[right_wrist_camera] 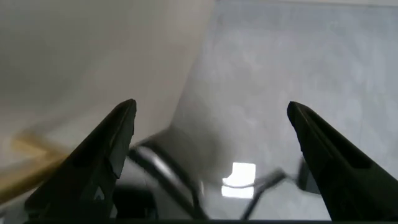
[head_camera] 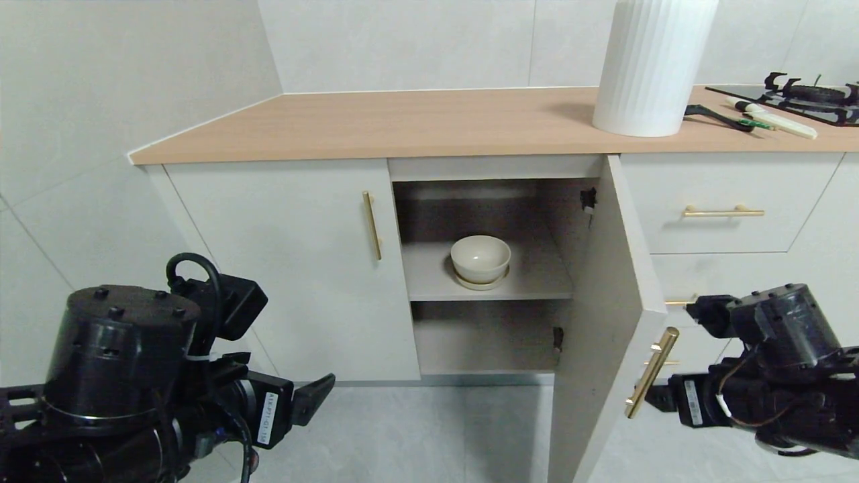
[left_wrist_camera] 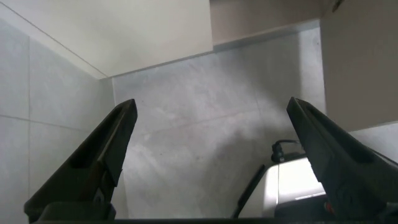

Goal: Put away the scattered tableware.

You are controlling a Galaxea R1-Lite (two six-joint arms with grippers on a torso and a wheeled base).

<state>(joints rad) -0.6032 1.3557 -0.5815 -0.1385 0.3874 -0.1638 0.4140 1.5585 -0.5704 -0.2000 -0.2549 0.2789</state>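
A cream bowl sits on a small plate on the middle shelf of the open cabinet. My left gripper hangs low at the front left, well away from the shelf. It is open, with bare floor tiles between its fingers. My right gripper is low at the front right, just beside the open door's gold handle. It is open too and holds nothing, with the door panel and floor beyond it.
The cabinet door stands swung out toward me on the right. The left door is closed. On the wooden counter stand a tall white ribbed vase, some utensils and a stove grate. Drawers lie to the right.
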